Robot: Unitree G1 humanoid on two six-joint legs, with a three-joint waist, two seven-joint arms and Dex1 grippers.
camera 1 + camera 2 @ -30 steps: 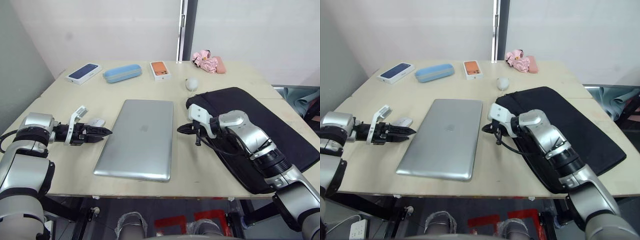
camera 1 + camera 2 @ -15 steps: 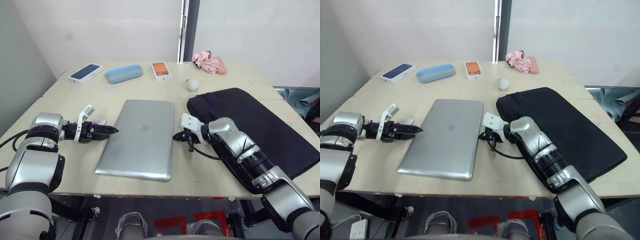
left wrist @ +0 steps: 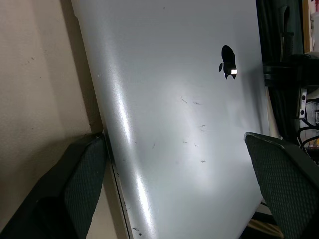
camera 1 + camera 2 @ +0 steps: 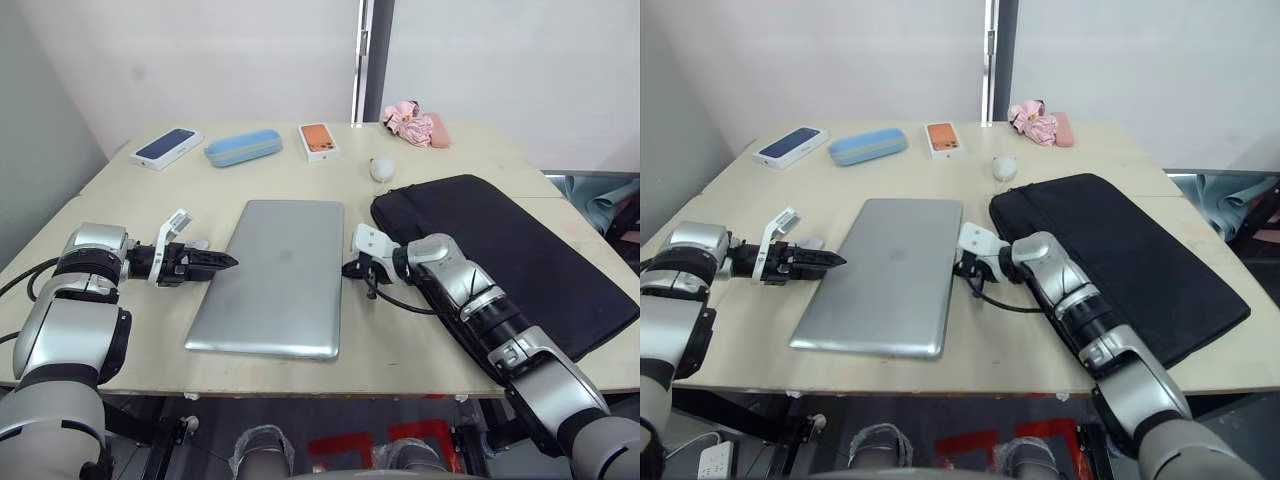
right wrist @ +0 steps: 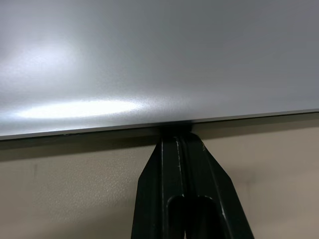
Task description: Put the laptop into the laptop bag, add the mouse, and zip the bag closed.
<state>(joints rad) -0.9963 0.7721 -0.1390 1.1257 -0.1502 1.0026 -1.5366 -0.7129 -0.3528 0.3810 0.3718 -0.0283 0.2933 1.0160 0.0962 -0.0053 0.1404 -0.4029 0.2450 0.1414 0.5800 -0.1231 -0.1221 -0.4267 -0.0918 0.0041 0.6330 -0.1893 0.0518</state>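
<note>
The first step is in hand: both grippers are working at the laptop (image 4: 272, 275), lying closed on the table (image 4: 130, 205), beside the bag (image 4: 520, 250). The left gripper (image 3: 174, 184) is spread wide at its left edge; the right gripper (image 5: 179, 137), fingers together, is touching its right edge. Its long axis is running away from the robot. Next, I judge, it needs lifting or sliding towards the bag.
</note>
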